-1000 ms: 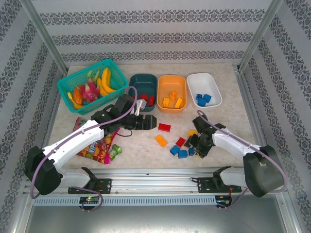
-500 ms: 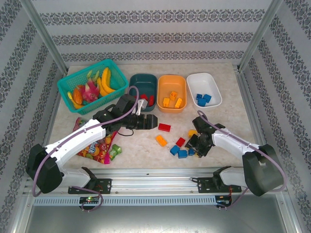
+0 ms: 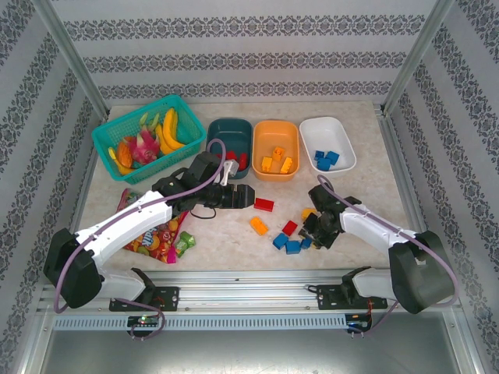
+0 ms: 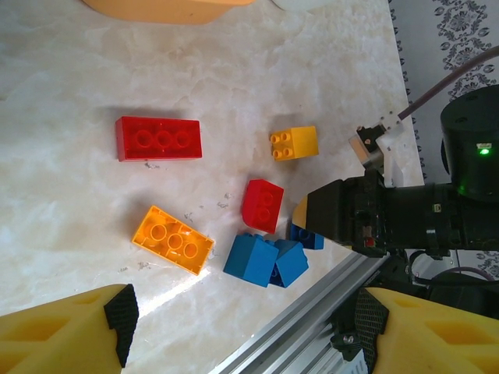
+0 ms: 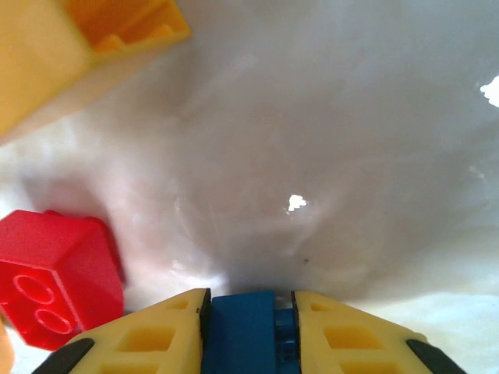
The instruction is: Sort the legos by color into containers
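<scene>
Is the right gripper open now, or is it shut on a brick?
Shut on a blue lego. In the right wrist view it sits between the two yellow fingers of the right gripper, touching both.

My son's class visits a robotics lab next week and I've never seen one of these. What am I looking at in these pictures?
Two robot arms are bolted at the near edge of a table. One picture looks down from above; the others come from a camera on each wrist. At the back sit a dark teal tub, an orange tub and a white tub, each already holding toy bricks. Loose bricks in red, orange and blue lie between the arms. The left gripper is open and empty. The right gripper is shut on a blue brick.
</scene>
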